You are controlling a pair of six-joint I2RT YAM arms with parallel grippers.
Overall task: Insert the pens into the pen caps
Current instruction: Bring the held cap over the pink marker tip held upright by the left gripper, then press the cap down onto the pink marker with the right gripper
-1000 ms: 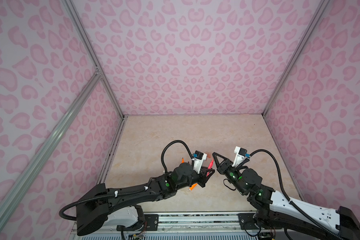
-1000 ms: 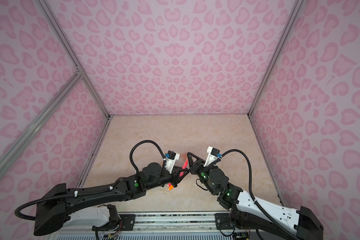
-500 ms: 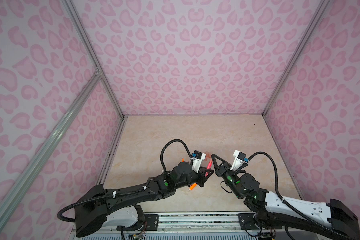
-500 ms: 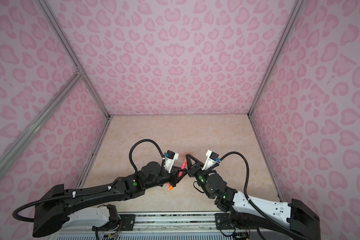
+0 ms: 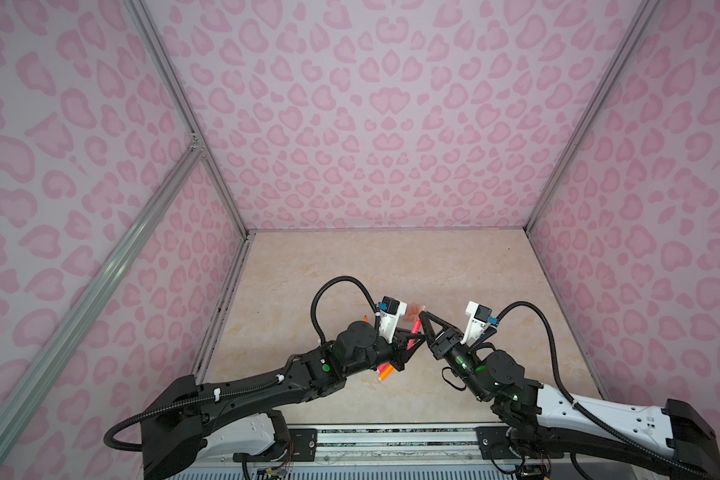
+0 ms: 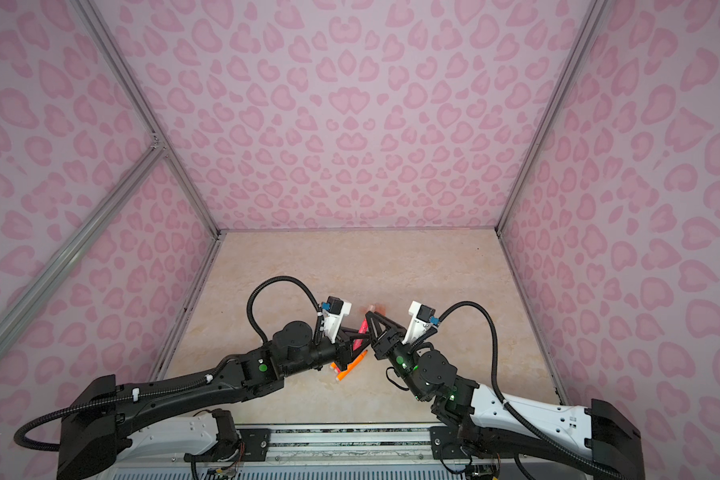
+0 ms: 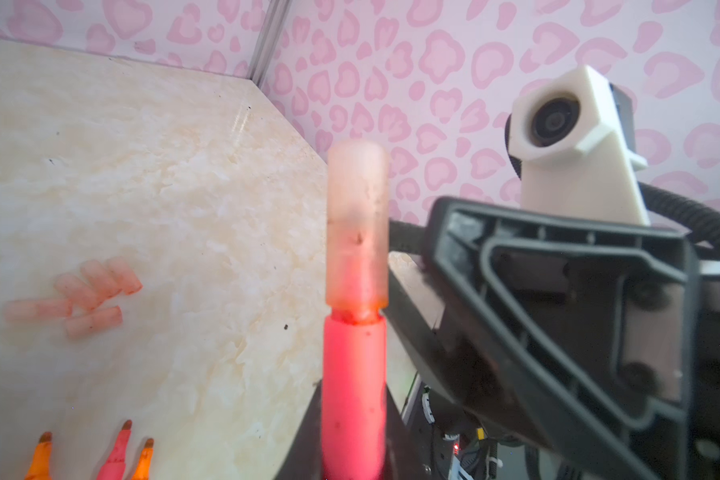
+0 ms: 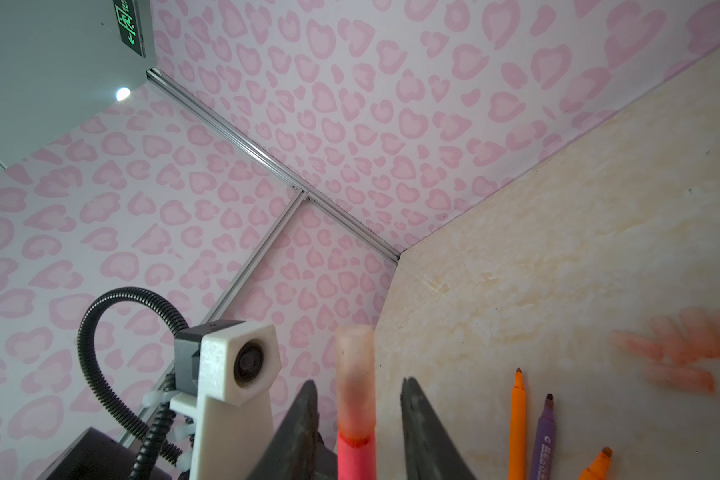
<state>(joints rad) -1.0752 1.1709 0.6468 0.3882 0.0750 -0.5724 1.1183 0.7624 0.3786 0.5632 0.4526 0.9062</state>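
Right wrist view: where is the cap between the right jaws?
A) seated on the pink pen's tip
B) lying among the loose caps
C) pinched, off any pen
A: the cap sits on the pink pen, and the right gripper stands open, its jaws clear on either side.

Pink-red pen point(image 7: 352, 395), pale pink cap point(image 7: 357, 232), pink leopard-print walls point(image 5: 371, 124).

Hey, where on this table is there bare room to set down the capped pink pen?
The far half of the marbled beige tabletop, between the cluster of translucent pale pink caps and the back wall, lies bare; so does the strip by the right wall. Crowded: the front middle, where the left gripper and right gripper meet near loose orange pens.
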